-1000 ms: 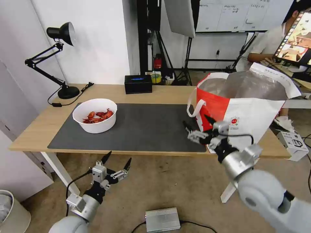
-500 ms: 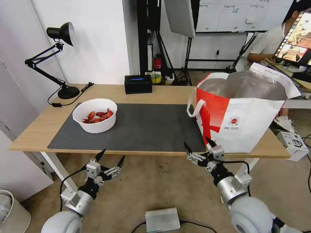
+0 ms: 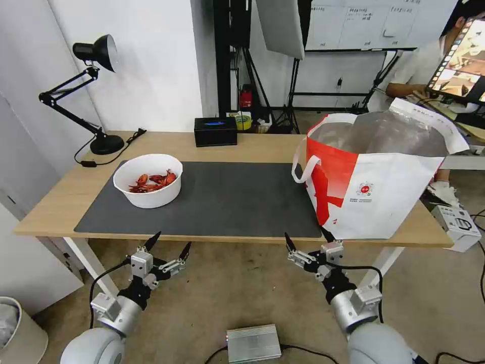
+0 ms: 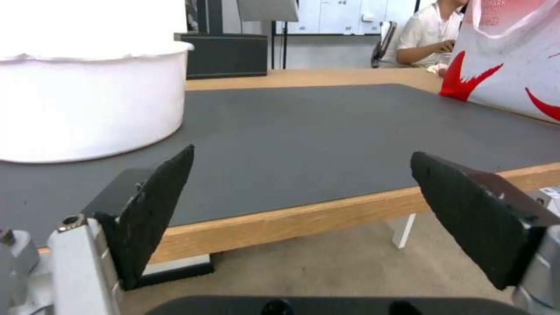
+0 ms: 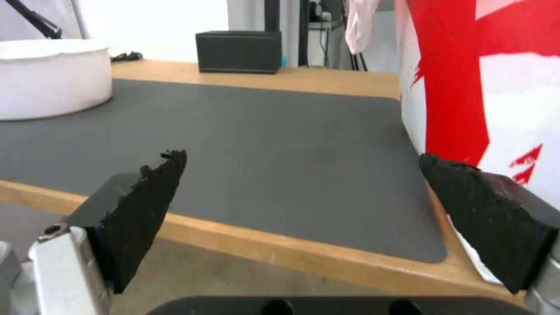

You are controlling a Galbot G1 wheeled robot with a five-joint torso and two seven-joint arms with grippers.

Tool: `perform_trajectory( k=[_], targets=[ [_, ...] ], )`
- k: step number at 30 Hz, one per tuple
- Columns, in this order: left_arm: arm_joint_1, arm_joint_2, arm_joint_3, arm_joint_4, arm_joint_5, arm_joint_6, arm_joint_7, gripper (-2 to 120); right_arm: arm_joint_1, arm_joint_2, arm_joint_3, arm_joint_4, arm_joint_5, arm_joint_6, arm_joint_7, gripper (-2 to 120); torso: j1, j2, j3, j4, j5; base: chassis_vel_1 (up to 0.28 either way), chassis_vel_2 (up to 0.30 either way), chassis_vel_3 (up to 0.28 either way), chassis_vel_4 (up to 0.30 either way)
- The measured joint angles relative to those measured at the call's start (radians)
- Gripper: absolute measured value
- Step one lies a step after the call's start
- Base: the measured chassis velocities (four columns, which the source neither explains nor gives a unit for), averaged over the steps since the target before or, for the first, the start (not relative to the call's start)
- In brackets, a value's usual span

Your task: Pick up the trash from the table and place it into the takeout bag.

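Note:
The trash is a white round bowl (image 3: 148, 180) of red crayfish shells, standing on the left of the dark mat on the table (image 3: 252, 146); its side wall shows as the bowl (image 4: 87, 109) and the bowl (image 5: 52, 76) in the wrist views. The red-and-white takeout bag (image 3: 376, 177) stands open on the table's right end, also seen as the bag (image 5: 484, 83). My left gripper (image 3: 170, 242) hangs open just in front of the table's front edge, in front of the bowl. My right gripper (image 3: 307, 239) is open too, at the front edge near the bag's corner, a little above table height. Both hold nothing.
A black desk lamp (image 3: 93, 91) stands at the back left and a black box (image 3: 215, 131) at the back middle. A grey metal unit (image 3: 253, 343) lies on the floor between my arms. A white bin (image 3: 15, 328) sits at the lower left.
My right gripper has dropped from in front of the bag to just in front of the table's front edge. The left gripper has shifted left. Both stay open.

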Motion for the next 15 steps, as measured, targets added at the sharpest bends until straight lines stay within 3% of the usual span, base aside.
perform_trajectory(
  k=[15],
  targets=[
    [-0.020,0.005,-0.024,-0.012,-0.045,0.012,-0.023,100,0.000,0.000,0.000,0.002,0.000,-0.004,0.001,100,0.000,0.000,0.000,0.0000,-0.0001,0.000,0.000,0.000,0.000]
  ],
)
